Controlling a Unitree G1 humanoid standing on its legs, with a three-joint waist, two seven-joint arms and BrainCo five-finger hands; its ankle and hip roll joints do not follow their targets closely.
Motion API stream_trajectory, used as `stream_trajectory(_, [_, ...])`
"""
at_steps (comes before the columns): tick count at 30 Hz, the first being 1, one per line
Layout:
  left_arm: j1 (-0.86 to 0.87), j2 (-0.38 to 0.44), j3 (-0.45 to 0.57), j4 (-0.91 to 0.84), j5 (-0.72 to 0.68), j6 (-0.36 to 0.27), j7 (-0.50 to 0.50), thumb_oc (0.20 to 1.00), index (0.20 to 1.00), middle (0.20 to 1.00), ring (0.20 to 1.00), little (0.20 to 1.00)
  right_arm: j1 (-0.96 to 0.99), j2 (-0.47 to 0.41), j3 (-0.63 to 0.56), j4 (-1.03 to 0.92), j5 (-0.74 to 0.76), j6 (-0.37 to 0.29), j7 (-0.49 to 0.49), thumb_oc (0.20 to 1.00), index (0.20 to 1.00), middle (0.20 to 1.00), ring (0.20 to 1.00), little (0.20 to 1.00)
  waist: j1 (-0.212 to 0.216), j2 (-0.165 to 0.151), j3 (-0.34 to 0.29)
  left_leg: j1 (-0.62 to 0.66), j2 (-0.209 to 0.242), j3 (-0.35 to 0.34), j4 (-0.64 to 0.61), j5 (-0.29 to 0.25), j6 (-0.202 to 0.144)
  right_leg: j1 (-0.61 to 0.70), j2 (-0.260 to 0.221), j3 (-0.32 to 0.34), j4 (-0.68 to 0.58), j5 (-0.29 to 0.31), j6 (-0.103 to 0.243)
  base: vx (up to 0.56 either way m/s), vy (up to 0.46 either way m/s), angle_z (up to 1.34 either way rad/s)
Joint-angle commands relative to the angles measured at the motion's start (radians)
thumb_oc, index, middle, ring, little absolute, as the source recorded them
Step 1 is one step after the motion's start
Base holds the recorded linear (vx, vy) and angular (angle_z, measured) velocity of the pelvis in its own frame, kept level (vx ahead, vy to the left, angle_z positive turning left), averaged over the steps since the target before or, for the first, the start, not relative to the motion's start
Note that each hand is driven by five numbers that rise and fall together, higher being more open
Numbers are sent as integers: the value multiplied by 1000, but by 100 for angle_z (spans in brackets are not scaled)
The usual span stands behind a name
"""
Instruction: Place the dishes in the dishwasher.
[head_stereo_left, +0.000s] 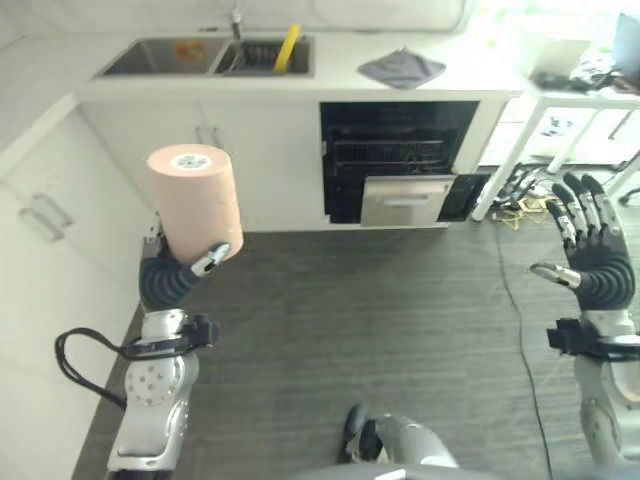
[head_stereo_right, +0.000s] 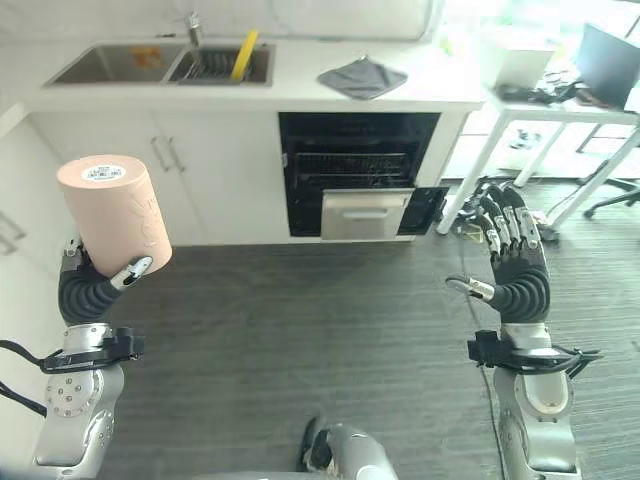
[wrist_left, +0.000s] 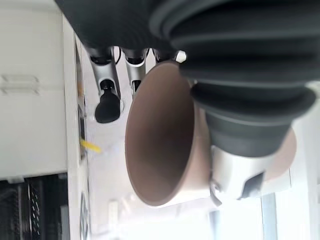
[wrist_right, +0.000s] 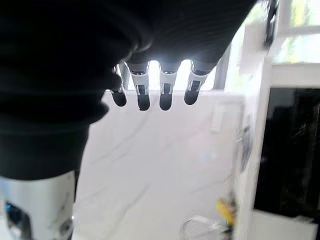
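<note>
In left hand (head_stereo_left: 180, 270), upside-down pink cup (head_stereo_left: 196, 200)

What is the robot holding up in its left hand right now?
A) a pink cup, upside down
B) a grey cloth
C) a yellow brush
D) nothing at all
A: the left hand grips a pink cup with its base facing up, while the grey cloth lies on the counter and the yellow item stands in the sink.

A grey cloth (head_stereo_left: 401, 68) lies flat on the white countertop (head_stereo_left: 330, 82), right of the sink (head_stereo_left: 210, 57).
</note>
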Motion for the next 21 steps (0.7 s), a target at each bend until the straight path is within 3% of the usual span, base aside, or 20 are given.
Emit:
stream_trajectory(1, [26,40,93,-54,30,-82,-21,200,200,200,200,200,-47,-61,2,-91,12,-5,3,1000,1000,1000,1000,1000,3,-18,37,-207,99,-82,-85,123,40,256,-89,35,-355,177,238,254,8,-53])
stream_trajectory(3, [52,30,99,-61,40,-91,-20,200,200,200,200,200,-58,-58,13,-94,10,11,15,1000,1000,1000,1000,1000,11,-16,44,-202,65,-33,-259,103,61,281,-84,76,-361,165,256,523,167,-122])
stream_trajectory(4, [76,29,100,-66,49,-97,0,200,200,200,200,200,-69,-56,34,-100,6,29,39,1000,1000,1000,1000,1000,33,13,46,-171,15,-55,-655,193,43,315,-63,151,-364,141,289,647,268,-117])
stream_trajectory(5, [76,30,99,-67,50,-97,2,200,200,200,200,200,-68,-57,35,-104,6,32,43,1000,1000,1000,1000,1000,38,17,46,-172,18,-63,-690,216,36,325,-60,156,-364,133,291,604,258,-104])
stream_trajectory(6, [68,31,96,-64,60,-104,6,200,200,200,200,200,-70,-62,37,-110,7,33,47,1000,1000,1000,1000,1000,46,21,45,-191,33,-62,-697,265,25,338,-52,162,-364,120,282,234,118,-86])
stream_trajectory(9, [-8,52,57,-29,110,-94,72,200,200,200,200,200,-98,-90,52,-106,55,27,63,1000,1000,1000,1000,1000,53,14,19,-141,6,-102,-757,213,53,357,-71,152,-364,95,293,348,232,-100])
stream_trajectory(15, [-57,69,63,-31,113,-84,40,200,200,200,200,200,-67,-53,33,-130,34,41,75,1000,1000,1000,1000,1000,55,1,3,-96,-19,-134,-761,172,86,357,-94,132,-307,73,304,225,189,-20])
stream_trajectory(18, [-64,75,67,-34,109,-99,15,200,200,200,200,200,-73,-40,36,-129,26,50,105,1000,1000,1000,1000,1000,75,-18,15,-114,-32,-153,-740,166,115,330,-107,134,-160,40,316,124,158,34])
stream_trajectory(20, [-66,85,73,-41,118,-111,9,200,200,200,200,200,-67,-38,39,-127,34,46,121,1000,1000,1000,1000,1000,86,-33,28,-111,-48,-173,-728,148,142,256,-139,116,39,92,360,92,85,34])
stream_trajectory(21, [-68,89,78,-43,122,-111,5,200,200,200,200,200,-64,-37,41,-123,44,36,131,1000,1000,1000,1000,1000,84,-28,31,-109,-42,-187,-725,145,150,206,-141,129,125,119,362,106,18,16])
